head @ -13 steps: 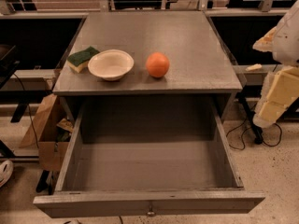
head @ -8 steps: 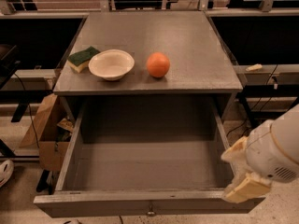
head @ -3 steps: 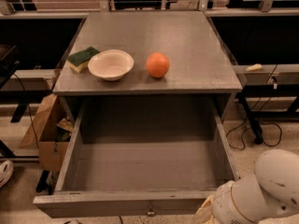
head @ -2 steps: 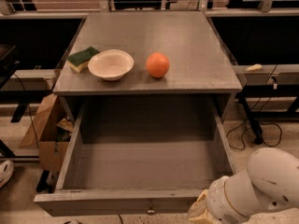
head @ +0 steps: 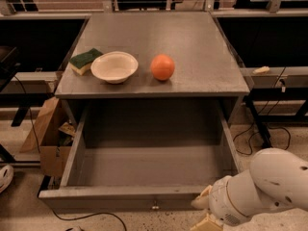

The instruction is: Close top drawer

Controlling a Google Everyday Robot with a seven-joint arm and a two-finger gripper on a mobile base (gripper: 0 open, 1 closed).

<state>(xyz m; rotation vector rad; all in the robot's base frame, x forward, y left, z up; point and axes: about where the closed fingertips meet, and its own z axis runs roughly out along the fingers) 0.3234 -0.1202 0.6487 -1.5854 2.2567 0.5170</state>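
Note:
The top drawer (head: pixel 120 198) is wide, grey and pulled far out of its cabinet, and its inside is empty. Its flat front faces me with one small round metal knob (head: pixel 155 206) at centre. My gripper (head: pixel 202 211) is at the bottom right, on a white arm (head: pixel 269 189), right against the right part of the drawer front. Its two cream fingers (head: pixel 201 201) stand apart with nothing between them. The lower drawers are out of view.
On the cabinet top (head: pixel 202 47) lie a green sponge (head: pixel 85 60), a white bowl (head: pixel 114 66) and an orange (head: pixel 162 67). A cardboard box (head: pixel 45 134) stands left of the cabinet. Cables (head: pixel 269 138) run on the floor at right.
My arm came down from the right side and moved left along the drawer front to its right part. The drawer front seems slightly farther in.

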